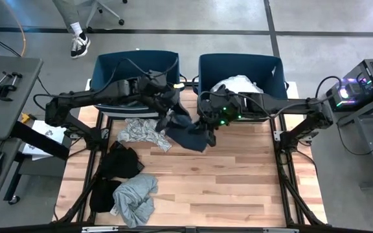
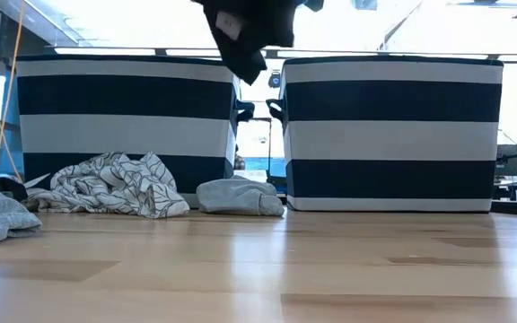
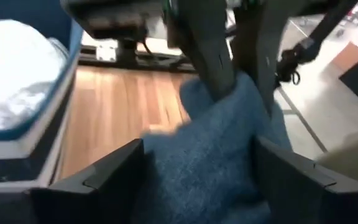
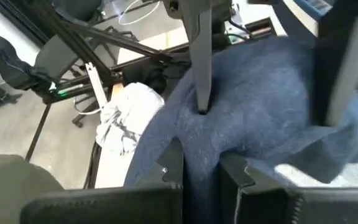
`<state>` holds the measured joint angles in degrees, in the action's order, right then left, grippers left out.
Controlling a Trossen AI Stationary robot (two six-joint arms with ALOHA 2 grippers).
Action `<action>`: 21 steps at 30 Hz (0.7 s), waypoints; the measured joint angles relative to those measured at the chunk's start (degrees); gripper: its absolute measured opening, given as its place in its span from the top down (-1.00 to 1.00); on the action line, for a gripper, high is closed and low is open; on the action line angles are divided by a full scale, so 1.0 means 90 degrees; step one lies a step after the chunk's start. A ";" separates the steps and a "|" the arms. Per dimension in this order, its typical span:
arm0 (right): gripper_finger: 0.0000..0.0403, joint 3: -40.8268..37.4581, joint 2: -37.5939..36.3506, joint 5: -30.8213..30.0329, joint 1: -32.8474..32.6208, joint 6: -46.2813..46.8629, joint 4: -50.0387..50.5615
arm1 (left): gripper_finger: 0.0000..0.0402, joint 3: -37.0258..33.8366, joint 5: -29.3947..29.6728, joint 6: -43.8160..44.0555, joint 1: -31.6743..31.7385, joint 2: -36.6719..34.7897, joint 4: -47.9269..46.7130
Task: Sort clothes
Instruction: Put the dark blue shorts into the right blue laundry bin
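Note:
A dark navy garment [image 1: 190,134] hangs above the table's far middle between my two grippers; in the low view its lower end [image 2: 249,40] is clear of the wood. My right gripper [image 4: 201,158] is shut on it. My left gripper [image 3: 197,155] is open, with the cloth bunched between its spread fingers. On the table lie a grey-white patterned garment [image 1: 141,131], two black garments [image 1: 120,162], and a grey one [image 1: 136,197]. My left gripper's open fingers [image 3: 114,177] stand on either side of a bunch of the navy cloth [image 3: 197,124], and the cloth reaches both of them. One finger [image 4: 201,81] rests its tip in the cloth. My right gripper pinches a fold of the navy garment [image 4: 197,134] between its two fingers, several layers gathered. The fingers come from the table's right side. The garment hangs below them, slack and clear of the table.
Two navy-and-white bins stand at the table's far edge: the left bin [image 1: 135,68] and the right bin [image 1: 241,68], which holds white clothes [image 1: 237,85]. A small grey piece [image 2: 239,196] lies against the left bin. The table's right half is bare wood [image 1: 238,181].

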<state>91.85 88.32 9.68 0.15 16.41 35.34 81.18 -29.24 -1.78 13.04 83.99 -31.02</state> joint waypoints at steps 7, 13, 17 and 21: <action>0.87 0.0002 0.0000 0.0090 0.0011 -0.0107 0.0299 | -0.03 -0.0023 -0.0626 0.0126 -0.0045 0.0069 -0.0222; 0.86 0.0002 -0.0026 -0.0029 0.0074 -0.0346 0.0393 | 0.16 -0.0019 -0.0717 0.0418 -0.0050 0.0272 -0.0216; 0.86 0.0000 -0.0027 -0.0046 0.0127 -0.0432 0.0406 | 0.34 -0.0018 -0.0825 0.0243 -0.0098 0.0327 -0.0219; 0.86 0.0002 -0.0027 -0.0189 0.0135 -0.0485 0.0386 | 0.78 -0.0018 -0.0882 0.0004 -0.0112 0.0322 -0.0203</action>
<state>91.87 88.07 7.98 1.37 12.04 38.81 81.01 -37.17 -1.74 12.03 86.89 -32.84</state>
